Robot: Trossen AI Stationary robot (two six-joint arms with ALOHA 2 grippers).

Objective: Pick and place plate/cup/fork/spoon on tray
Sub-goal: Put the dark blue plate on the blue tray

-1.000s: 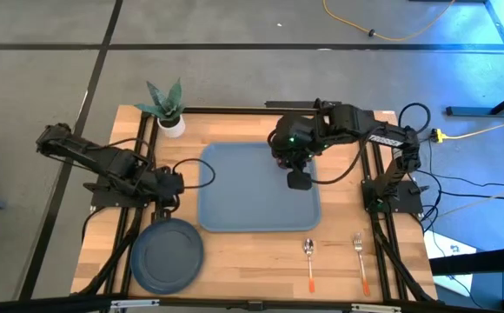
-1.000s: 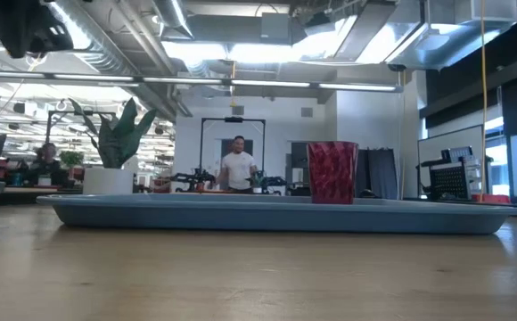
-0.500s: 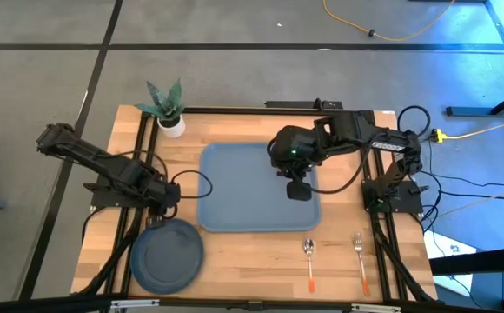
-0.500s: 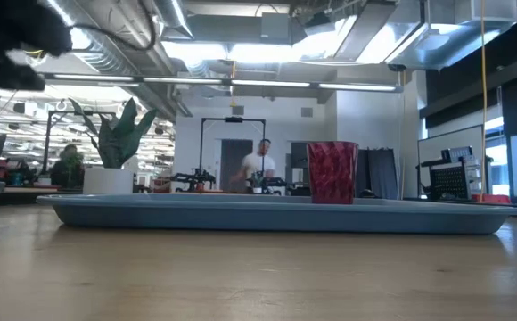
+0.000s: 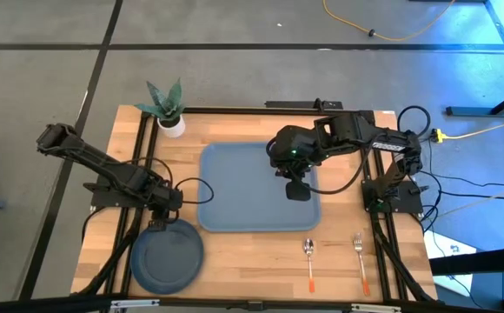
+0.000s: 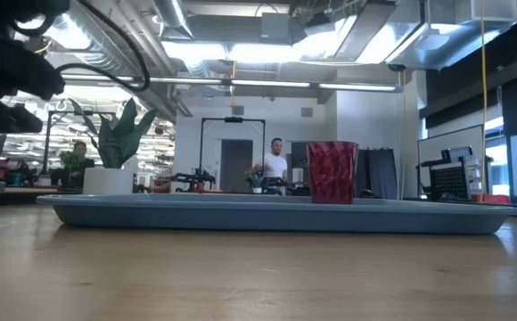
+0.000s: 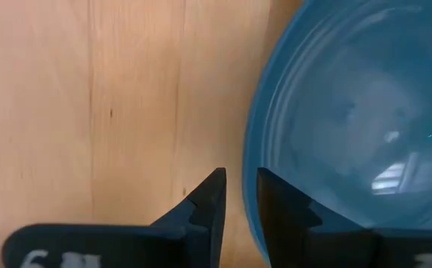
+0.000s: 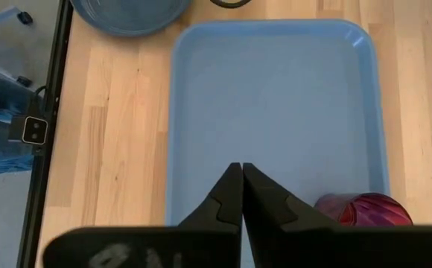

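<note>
The grey-blue plate (image 5: 167,255) lies on the table at the near left and fills the right part of the left wrist view (image 7: 357,119). My left gripper (image 5: 160,210) hovers over the plate's far rim, open by a narrow gap (image 7: 240,184), one finger on each side of the rim line. The light blue tray (image 5: 243,187) lies mid-table. The dark red cup (image 6: 332,172) stands upright on the tray's floor near its far right corner (image 8: 365,209); my right arm hides it in the high view. My right gripper (image 5: 297,188) is shut and empty (image 8: 241,176) above the tray, beside the cup. The spoon (image 5: 309,262) and fork (image 5: 362,261) lie flat near the front edge.
A white pot with a green plant (image 5: 169,122) stands at the table's far left corner. Dark cables lie between my left arm and the tray (image 5: 191,181). In the low view a person (image 6: 277,167) moves in the room behind the table.
My left gripper has gone toward the table's near edge, from beside the tray's left edge to over the plate's far rim. My right gripper has shifted a little toward the near edge above the tray. The person in the background has walked to the right.
</note>
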